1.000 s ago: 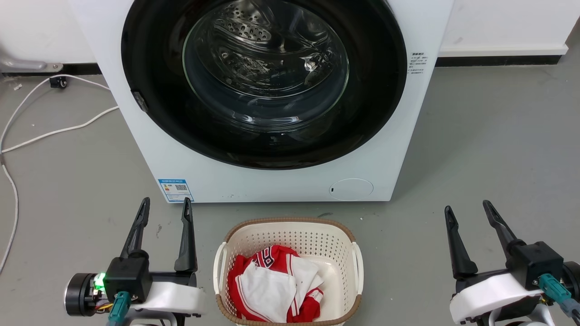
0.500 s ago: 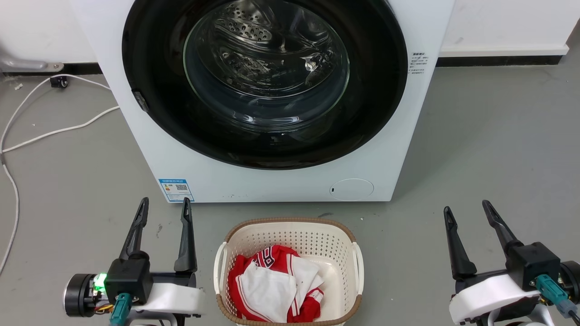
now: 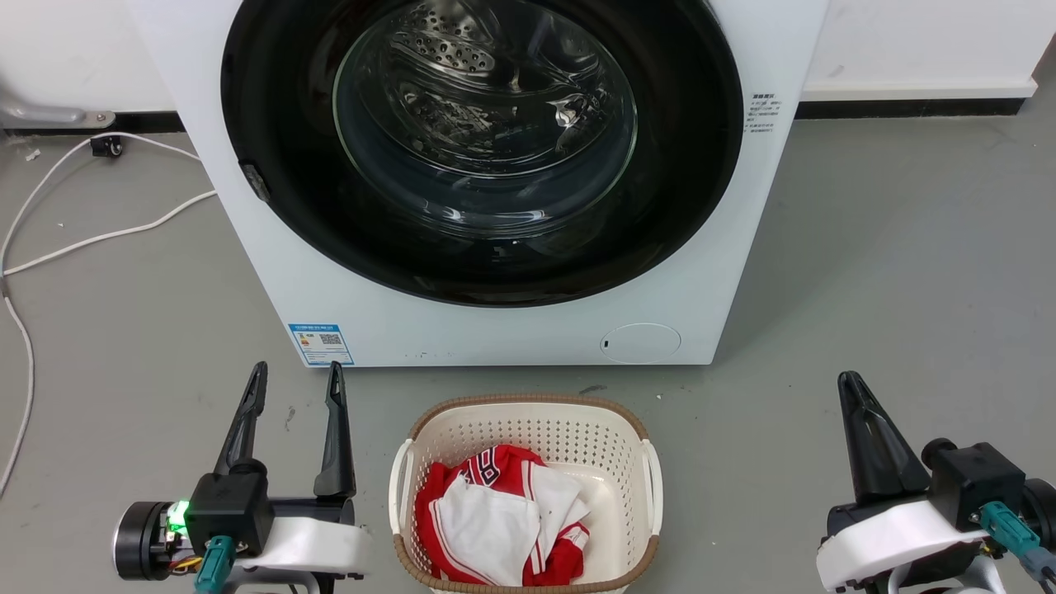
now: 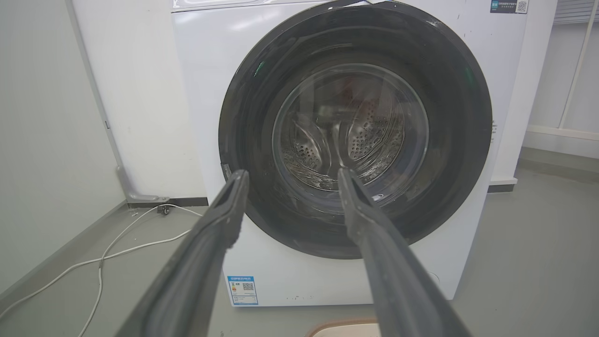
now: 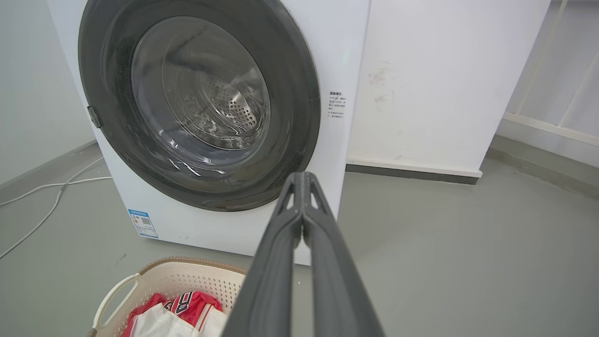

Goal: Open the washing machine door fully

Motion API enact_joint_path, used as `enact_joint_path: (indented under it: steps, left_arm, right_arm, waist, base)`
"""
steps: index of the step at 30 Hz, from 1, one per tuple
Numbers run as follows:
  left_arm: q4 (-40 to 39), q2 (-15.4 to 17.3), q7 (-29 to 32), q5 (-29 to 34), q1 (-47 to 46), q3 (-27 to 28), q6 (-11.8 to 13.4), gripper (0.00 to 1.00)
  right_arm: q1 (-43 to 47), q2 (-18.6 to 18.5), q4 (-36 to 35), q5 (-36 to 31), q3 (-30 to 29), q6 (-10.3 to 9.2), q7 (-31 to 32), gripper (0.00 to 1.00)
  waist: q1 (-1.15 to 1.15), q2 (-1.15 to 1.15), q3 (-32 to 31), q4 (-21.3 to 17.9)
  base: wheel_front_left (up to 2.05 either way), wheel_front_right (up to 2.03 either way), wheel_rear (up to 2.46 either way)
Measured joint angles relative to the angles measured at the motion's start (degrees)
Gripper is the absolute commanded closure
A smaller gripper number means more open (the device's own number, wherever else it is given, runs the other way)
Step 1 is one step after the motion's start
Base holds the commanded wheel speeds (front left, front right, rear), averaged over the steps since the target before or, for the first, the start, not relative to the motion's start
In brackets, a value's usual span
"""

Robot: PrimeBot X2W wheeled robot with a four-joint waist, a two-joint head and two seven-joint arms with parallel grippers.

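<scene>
Head view: the large round glossy black door with a bulging clear glass bowl (image 3: 483, 140) sits at 12 o'clock. It looks shut, flat against the white boxy front-loading washing machine (image 3: 495, 334). The left hand (image 3: 297, 370) rests at 7 o'clock with its two dark fingers apart. The right hand (image 3: 851, 381) rests at 5 o'clock with its fingers pressed together on nothing. Both are well apart from the door.

I judge that the opening is not yet begun. The only grip I can see is a small dark tab (image 3: 254, 183) at 9 o'clock on the door's rim. It is narrow, and the surface around it is smooth, so a fingertip could slip off before the latch gives.

The cream perforated plastic laundry basket (image 3: 528, 406), with a red and white garment (image 3: 495, 511) inside, stands at 6 o'clock, just before the machine. An arm reaching low could knock it, and it may also limit how near the robot comes.

A thin white cable (image 3: 99, 239) lies on the floor at 9 o'clock, where a wheel turning that way could catch it.
</scene>
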Motion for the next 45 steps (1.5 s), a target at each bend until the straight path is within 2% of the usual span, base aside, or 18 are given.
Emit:
enact_joint_path:
  steps: [5, 8, 20, 24, 28, 32, 41, 45]
  left_arm:
    - [-0.02, -0.2, 0.0, 0.03, 0.01, 0.26, -0.15, 0.0]
    - [-0.08, -0.29, 0.0, 0.08, 0.02, 0.47, -0.18, 0.0]
    - [-0.31, -0.57, 0.0, 0.16, -0.28, 1.03, -0.23, 0.0]
    - [-0.55, -0.67, 0.0, 0.34, -0.88, 1.14, -0.18, 0.0]
    - [-0.86, -0.71, 0.0, 0.49, -1.89, 1.21, -0.24, 0.0]
    - [-0.76, -0.75, 0.0, 0.52, -3.5, 1.43, -0.4, 0.0]
    - [-1.45, -0.77, 0.0, 1.04, -7.42, 1.09, -0.67, 0.0]
    - [-1.77, -0.83, -0.01, 1.07, -8.6, 0.54, -0.64, 0.0]
  right_arm:
    - [-0.08, 0.0, 0.29, 2.05, -0.11, 0.01, -0.34, 1.0]
    - [-0.43, 0.01, 0.8, 7.54, -0.76, 0.01, -1.02, 1.0]
    - [-10.49, 0.09, 8.79, 62.83, -1.9, 0.0, -4.33, 1.0]
    - [-16.85, 0.1, 10.72, 75.51, -5.35, -0.01, -3.33, 1.0]
    - [-24.1, -0.11, 12.58, 82.21, -8.4, -0.01, 0.38, 1.0]
    - [-32.45, -3.11, 18.66, 85.67, -9.78, -0.01, 5.19, 1.0]
    - [-55.49, -12.37, 38.57, 83.55, -6.92, -0.01, 15.61, 1.0]
    - [-64.47, -14.57, 45.43, 80.7, -3.98, -0.01, 20.91, 1.0]
  waist:
    - [0.0, 0.0, 0.09, -0.04]
    - [0.0, 0.0, 0.24, -0.12]
    - [0.0, 0.0, 1.96, -0.25]
    - [0.0, 0.0, 3.14, -0.2]
    - [0.0, 0.0, 4.62, 0.02]
    - [0.0, 0.0, 6.46, 0.4]
    - [0.0, 0.0, 10.91, 1.96]
    - [0.0, 0.0, 13.03, 2.69]
  base:
    - [0.0, 0.0, 0.0]
    - [0.0, 0.0, 0.0]
    - [0.0, 0.0, 0.0]
    - [0.0, 0.0, 0.0]
    - [0.0, 0.0, 0.0]
    - [0.0, 0.0, 0.0]
    - [0.0, 0.0, 0.0]
    - [0.0, 0.0, 0.0]
